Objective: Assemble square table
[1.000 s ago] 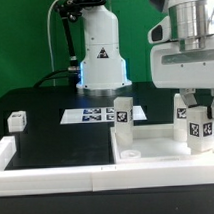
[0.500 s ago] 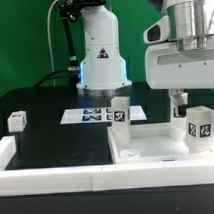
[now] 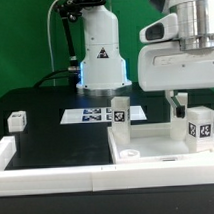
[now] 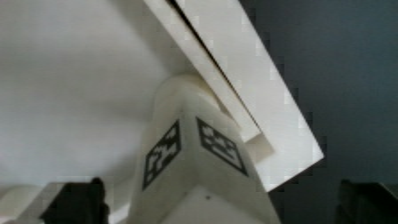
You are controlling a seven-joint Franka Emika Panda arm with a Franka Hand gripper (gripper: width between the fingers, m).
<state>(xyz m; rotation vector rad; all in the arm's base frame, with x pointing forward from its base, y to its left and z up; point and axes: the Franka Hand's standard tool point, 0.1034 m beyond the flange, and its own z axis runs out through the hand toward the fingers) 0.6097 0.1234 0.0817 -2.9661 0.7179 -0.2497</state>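
The white square tabletop (image 3: 147, 154) lies at the exterior view's right, rim up. One tagged leg (image 3: 121, 109) stands upright at its far left corner. A second tagged leg (image 3: 201, 125) stands near its right side. A third leg block (image 3: 17, 121) sits on the black table at the left. My gripper (image 3: 195, 100) hangs directly over the right leg, open and holding nothing. In the wrist view the gripper (image 4: 222, 205) has dark fingers (image 4: 80, 202) spread wide on either side of that leg (image 4: 196, 150), without touching it.
The marker board (image 3: 95, 114) lies flat behind the tabletop, in front of the robot base (image 3: 99, 65). White border rails run along the front (image 3: 57, 178) and the left edge (image 3: 4, 151) of the black table.
My gripper has let go of the right leg. The leg stays upright on the tabletop.
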